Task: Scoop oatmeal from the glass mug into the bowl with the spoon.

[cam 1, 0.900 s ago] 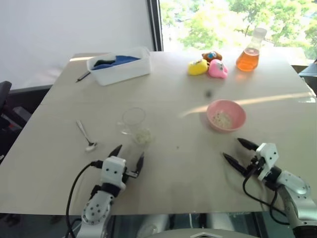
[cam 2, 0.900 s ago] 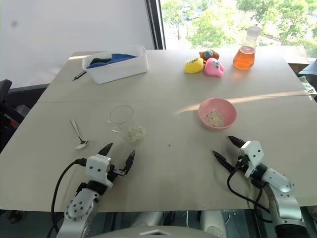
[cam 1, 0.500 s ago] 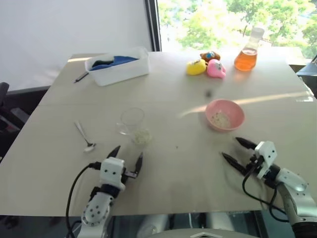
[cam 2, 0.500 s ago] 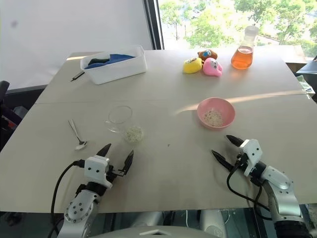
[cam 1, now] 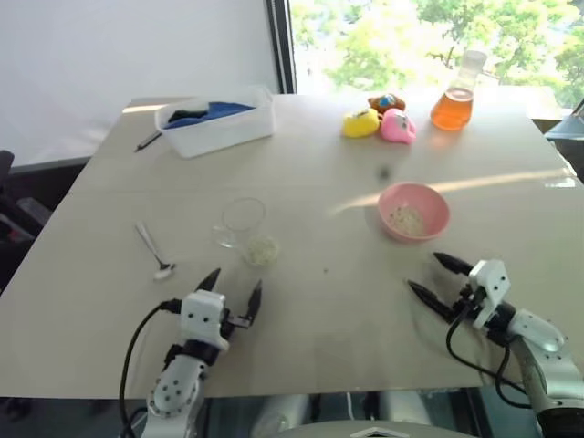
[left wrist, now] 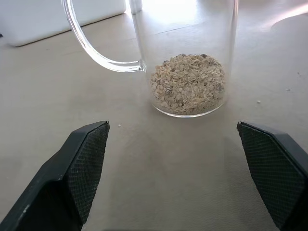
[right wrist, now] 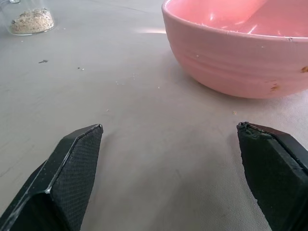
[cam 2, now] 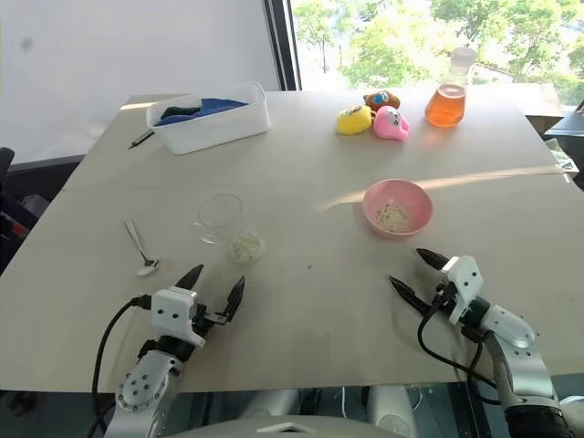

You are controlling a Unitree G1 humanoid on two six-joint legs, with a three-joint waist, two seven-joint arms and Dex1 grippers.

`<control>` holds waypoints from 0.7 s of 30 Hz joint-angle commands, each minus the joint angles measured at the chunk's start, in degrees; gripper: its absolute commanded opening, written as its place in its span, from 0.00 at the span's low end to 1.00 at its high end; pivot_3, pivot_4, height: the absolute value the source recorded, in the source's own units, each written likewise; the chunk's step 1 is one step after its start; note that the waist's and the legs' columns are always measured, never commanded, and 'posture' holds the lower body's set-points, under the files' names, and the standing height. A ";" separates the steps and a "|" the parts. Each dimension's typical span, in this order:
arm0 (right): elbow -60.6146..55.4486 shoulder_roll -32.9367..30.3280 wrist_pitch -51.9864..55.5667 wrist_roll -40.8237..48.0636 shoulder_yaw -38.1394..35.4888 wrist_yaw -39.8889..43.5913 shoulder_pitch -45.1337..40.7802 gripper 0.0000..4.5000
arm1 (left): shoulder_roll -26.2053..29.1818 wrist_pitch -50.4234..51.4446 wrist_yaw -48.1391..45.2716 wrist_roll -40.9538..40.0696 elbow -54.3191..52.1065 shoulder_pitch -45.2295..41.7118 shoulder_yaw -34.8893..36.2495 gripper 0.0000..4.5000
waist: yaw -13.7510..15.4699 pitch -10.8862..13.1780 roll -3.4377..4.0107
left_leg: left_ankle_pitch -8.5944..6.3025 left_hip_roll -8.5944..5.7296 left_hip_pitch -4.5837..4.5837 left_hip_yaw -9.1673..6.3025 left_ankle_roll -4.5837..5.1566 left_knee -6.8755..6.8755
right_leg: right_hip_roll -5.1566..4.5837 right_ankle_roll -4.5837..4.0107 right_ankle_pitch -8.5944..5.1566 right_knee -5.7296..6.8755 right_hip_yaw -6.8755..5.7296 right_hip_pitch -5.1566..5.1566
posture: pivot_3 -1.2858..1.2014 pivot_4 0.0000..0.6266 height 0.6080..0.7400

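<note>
Left gripper [cam 1: 232,290], 2 black fingers spread wide, nothing between them, low over the pale wooden table [cam 1: 319,338] near its front edge. Right gripper [cam 1: 438,278] likewise splayed and empty, at the front right, angled toward the table centre.

Slim shiny silver metal spoon [cam 1: 155,250] lies flat on the table at about 11 o'clock from the left gripper, rounded end toward the robot, handle running away. Untouched.

Small clear glass mug with side handle [cam 1: 245,226] stands upright at about 12 o'clock from the left gripper, just beyond its fingertips, apart from them. Pale beige oatmeal flakes [left wrist: 188,83] sit in a low heap at the mug's bottom. In the left wrist view the mug is centred between the 2 fingers, handle off to one side.

Small round pink plastic bowl [cam 1: 413,212] at about 11 o'clock from the right gripper, near but apart. A few pale flakes inside.

Farther back:
- white rectangular plastic tub with blue contents [cam 1: 218,120], far left
- dark pen [cam 1: 151,140] just beside the tub, on its left
- 3 small toys, yellow, pink and orange-brown [cam 1: 380,119], bunched together, far centre-right
- conical glass flask of orange liquid [cam 1: 457,95] at 3 o'clock from the toys, near the window
</note>
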 commanded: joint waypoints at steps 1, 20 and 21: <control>0.36 -1.16 1.36 -0.07 1.23 1.92 0.81 1.00 | 0.49 3.68 1.63 -1.52 -1.49 1.74 3.77 1.00 | -0.02 0.07 -0.10 | 0.00 0.01 -0.01 0.00 0.00 0.00 | 0.01 0.00 0.00 0.00 0.00 -0.01 | 0.52 0.24 1.00; -25.90 -8.99 21.75 11.98 6.33 7.54 -5.03 1.00 | 9.50 41.38 15.12 -22.37 -17.76 -11.12 27.83 1.00 | 0.25 1.28 -0.55 | 0.18 -0.01 -1.01 -0.06 -0.32 0.26 | 0.01 -0.28 0.19 -0.06 -0.12 -0.86 | 0.52 0.24 1.00; -26.80 -9.09 22.73 12.58 6.56 7.47 -5.81 1.00 | 10.82 45.48 15.89 -22.91 -16.41 -12.94 27.86 1.00 | 0.25 1.29 -0.58 | 0.19 -0.02 -1.00 -0.05 -0.32 0.28 | 0.01 -0.29 0.20 -0.06 -0.10 -0.86 | 0.52 0.24 1.00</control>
